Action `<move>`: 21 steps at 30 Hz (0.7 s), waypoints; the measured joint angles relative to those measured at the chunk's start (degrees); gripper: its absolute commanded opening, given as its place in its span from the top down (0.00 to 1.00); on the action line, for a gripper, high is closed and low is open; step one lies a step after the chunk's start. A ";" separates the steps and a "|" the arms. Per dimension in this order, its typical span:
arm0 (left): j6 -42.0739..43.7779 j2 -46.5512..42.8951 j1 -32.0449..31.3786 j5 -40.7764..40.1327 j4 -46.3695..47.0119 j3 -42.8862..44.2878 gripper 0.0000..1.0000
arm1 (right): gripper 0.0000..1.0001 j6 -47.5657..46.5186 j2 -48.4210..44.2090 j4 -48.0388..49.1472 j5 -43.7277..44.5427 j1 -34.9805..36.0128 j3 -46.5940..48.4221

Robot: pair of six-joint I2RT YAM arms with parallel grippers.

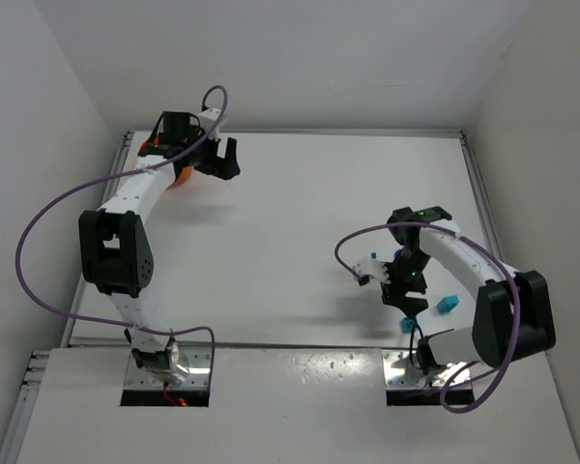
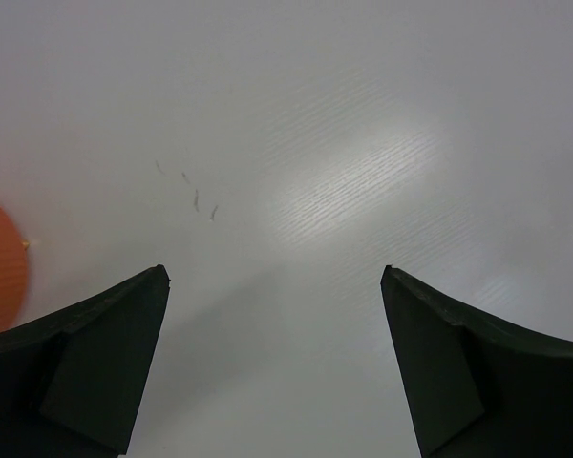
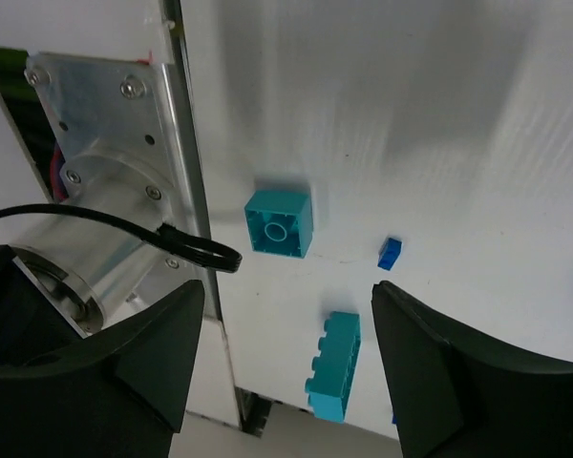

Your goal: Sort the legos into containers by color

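Hidden or cut off:
- Round orange plastic bowl [image 1: 182, 175] sits at the far left of the white table [image 1: 300, 203]. From overhead the left arm covers most of it. The left wrist view catches only a sliver of its rim at the frame's left edge. Contents cannot be told from either view.
- A second blue speck at the right edge of the right wrist view is cut off, too little to identify.
- Overhead, the right arm's wrist blocks the table directly under it. Something blue shows there, but it cannot be made out.

Claws:
- Left claw [image 2: 274, 272]: fingers spread as wide as they go, gripping nothing, bare table beneath, the bowl just off to its left.
- Right claw [image 3: 286, 286]: fingers well apart, gripping nothing, angled back toward its own metal base plate [image 3: 105, 143], with a black cable [image 3: 124, 229] crossing in front.

Legos, all on the table near the right arm's base:
- Square teal plastic brick [image 3: 280, 222], hollow underside up, near the table's front rail.
- Long teal plastic brick [image 3: 332, 365], studs sideways, close to the table's near edge, seen through the gap between the right fingers but lying on the table.
- Tiny blue bit [image 3: 390, 253], near the square brick but not touching it.

All three lie far across the table from the bowl.
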 measured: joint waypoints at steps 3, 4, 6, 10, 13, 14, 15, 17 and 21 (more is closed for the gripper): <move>-0.37 0.00 0.24 -0.09 0.15 -0.37 0.00 | 0.28 0.33 1.11 0.68 2.95 2.80 -1.51; -0.39 0.00 0.24 -0.11 0.15 -0.52 0.00 | 0.28 0.59 1.18 0.96 3.50 3.50 -1.81; -0.68 0.00 0.24 -0.15 0.13 -0.70 0.00 | 0.33 2.60 1.92 1.64 4.26 5.03 -1.88; -1.36 0.00 0.24 -0.31 0.15 -0.72 0.00 | 0.40 8.13 6.56 3.13 3.85 7.91 -0.72; -1.66 0.00 0.37 -0.31 0.15 -0.72 0.00 | 0.42 13.22 9.57 5.22 2.69 10.62 -0.59; -1.70 0.00 0.42 -0.31 0.15 -0.72 0.00 | 0.42 14.40 9.88 5.73 2.47 11.34 -0.59; -1.73 0.00 0.46 -0.31 0.15 -0.72 0.00 | 0.42 15.47 9.92 6.36 2.40 12.07 -0.79; -1.81 0.00 0.59 -0.28 0.17 -0.72 0.00 | 0.43 17.51 9.20 7.89 2.47 13.40 -2.05; -1.81 0.00 0.96 -0.28 0.15 -0.72 0.00 | 0.43 20.24 4.46 10.54 4.50 15.41 -7.82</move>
